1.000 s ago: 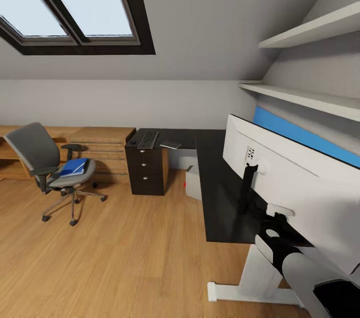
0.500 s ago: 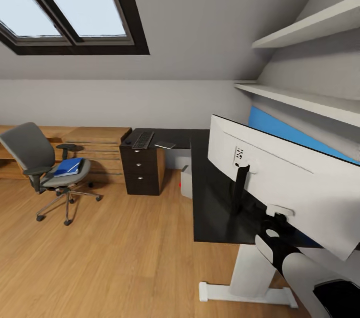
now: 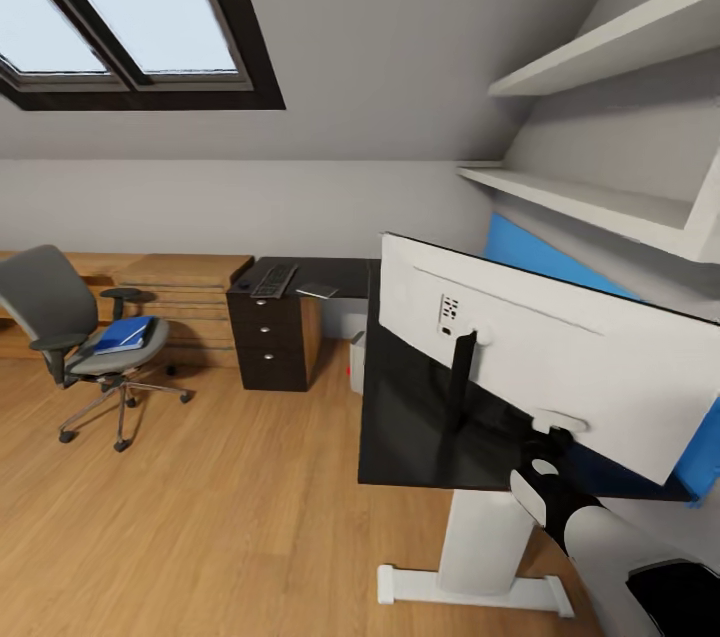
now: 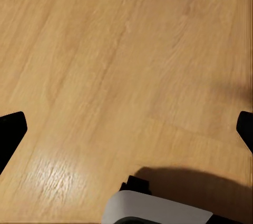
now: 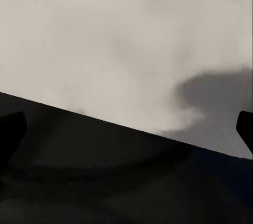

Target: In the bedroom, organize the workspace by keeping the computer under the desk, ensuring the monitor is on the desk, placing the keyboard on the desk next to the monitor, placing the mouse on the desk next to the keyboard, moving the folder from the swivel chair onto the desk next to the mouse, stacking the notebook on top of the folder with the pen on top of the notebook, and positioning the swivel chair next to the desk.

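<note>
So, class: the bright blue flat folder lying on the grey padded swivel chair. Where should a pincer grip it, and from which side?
Grip the bright blue flat folder at an edge overhanging the seat of the grey padded swivel chair, coming from the chair's open front. It lies flat, and the backrest and black armrests appear to block the other sides.

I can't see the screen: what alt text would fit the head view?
A monitor seen from its white back stands on a glossy black desk in an attic bedroom. Farther off, a grey swivel chair holds a blue folder.
</note>
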Controlling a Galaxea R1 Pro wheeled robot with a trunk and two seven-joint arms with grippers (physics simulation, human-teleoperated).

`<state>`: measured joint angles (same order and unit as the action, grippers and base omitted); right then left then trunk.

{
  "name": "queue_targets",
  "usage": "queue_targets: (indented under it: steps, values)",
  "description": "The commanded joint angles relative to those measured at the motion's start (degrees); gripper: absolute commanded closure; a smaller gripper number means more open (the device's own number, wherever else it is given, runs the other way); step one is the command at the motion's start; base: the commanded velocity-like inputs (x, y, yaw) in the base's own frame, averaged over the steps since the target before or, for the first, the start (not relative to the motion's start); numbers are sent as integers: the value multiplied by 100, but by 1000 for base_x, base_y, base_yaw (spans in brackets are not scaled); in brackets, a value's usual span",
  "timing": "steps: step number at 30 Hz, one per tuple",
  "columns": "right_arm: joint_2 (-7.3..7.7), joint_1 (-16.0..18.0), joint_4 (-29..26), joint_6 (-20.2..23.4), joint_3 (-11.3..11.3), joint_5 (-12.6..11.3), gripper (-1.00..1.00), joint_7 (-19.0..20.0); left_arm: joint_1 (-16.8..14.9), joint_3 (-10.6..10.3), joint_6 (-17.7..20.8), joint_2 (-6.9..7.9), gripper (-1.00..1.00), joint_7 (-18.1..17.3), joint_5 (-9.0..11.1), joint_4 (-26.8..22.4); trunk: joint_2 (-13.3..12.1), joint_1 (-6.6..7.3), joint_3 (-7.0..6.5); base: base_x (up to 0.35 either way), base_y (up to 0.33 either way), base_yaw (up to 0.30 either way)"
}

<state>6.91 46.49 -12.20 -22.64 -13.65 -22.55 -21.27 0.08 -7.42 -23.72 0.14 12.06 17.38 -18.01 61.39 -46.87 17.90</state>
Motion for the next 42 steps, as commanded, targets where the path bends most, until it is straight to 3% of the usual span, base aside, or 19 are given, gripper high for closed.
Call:
queue_targets:
  steps: [1, 14, 30, 42]
  values:
    - [4, 2, -1, -15, -41, -48, -100, -26, 1, -49, -12, 4, -100, 45, 37, -10, 4, 0, 6, 0, -252, 0]
    - [4, 2, -1, -12, -41, -48, -100, -26, 1, -49, -10, -3, -100, 43, 40, -1, 4, 0, 6, 14, -70, 0]
    - [4, 1, -1, -21, -41, -48, -100, -26, 1, -56, -8, -4, -100, 42, 44, 2, 4, 0, 6, 277, -71, 0]
    - [4, 2, -1, -21, -41, -48, -100, -26, 1, -54, -9, -5, -100, 42, 46, 8, 4, 0, 6, 24, -20, 0]
